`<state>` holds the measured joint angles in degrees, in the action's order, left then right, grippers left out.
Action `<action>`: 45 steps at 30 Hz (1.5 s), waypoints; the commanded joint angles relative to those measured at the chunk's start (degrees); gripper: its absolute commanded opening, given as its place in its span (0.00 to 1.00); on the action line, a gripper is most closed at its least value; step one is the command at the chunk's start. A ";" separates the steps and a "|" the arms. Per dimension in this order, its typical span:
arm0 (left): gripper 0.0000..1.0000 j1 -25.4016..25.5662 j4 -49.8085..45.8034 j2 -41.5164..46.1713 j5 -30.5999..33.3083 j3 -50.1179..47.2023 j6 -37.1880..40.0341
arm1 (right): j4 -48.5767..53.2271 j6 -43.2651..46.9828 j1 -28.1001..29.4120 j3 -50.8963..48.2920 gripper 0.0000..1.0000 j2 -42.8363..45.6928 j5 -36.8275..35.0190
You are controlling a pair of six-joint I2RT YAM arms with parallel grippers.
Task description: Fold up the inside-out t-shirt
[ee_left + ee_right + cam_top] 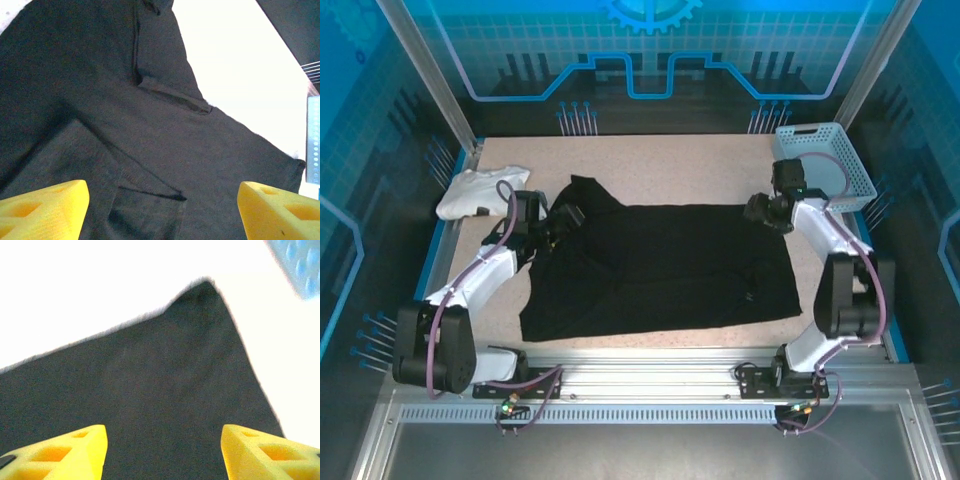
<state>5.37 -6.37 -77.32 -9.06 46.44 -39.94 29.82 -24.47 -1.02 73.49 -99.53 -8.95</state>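
One speckled beige bench [650, 160] carried the large black soft cloth t-shirt [660, 270], spread flat across its middle and rumpled at the far left end. Light blue plastic lattice basket [825, 160] sat at the far right corner; small white folded garment [475, 190] lay at far left. Left pincer [162, 192] hung above the rumpled end, released and empty. Right pincer [164, 440] hung above the far right corner, likewise released. Risk: a pinch catching only one layer, or missing the corner, would drag the fold crooked.

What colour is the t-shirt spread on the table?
The t-shirt is plain black, clearest in the top external view.
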 commanded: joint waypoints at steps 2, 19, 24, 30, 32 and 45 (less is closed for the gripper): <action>0.80 -0.18 2.49 -1.43 -1.61 1.26 1.38 | 4.06 3.98 -1.15 11.22 0.61 -10.84 -8.35; 0.80 -0.09 4.26 -6.79 0.36 6.18 3.03 | 18.73 5.46 -3.41 36.94 0.47 -34.15 -5.87; 0.80 -0.09 5.45 -10.09 0.79 8.86 3.28 | 21.16 4.65 -3.64 40.05 0.35 -37.58 -4.03; 0.80 -0.73 6.26 -16.28 1.76 13.19 4.04 | 19.86 4.99 -3.64 39.27 0.10 -37.05 -3.37; 0.80 -0.72 5.10 -19.83 2.74 16.45 5.29 | 18.97 5.29 -3.64 38.40 0.05 -36.09 -3.13; 0.74 -4.52 -14.05 -47.07 2.67 49.69 12.37 | 14.26 7.32 -2.64 34.23 0.00 -30.18 -2.06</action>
<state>2.15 -12.97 -120.44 -6.74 89.65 -30.92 44.77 -18.09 -3.81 108.22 -132.40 -11.81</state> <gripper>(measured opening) 0.748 0.059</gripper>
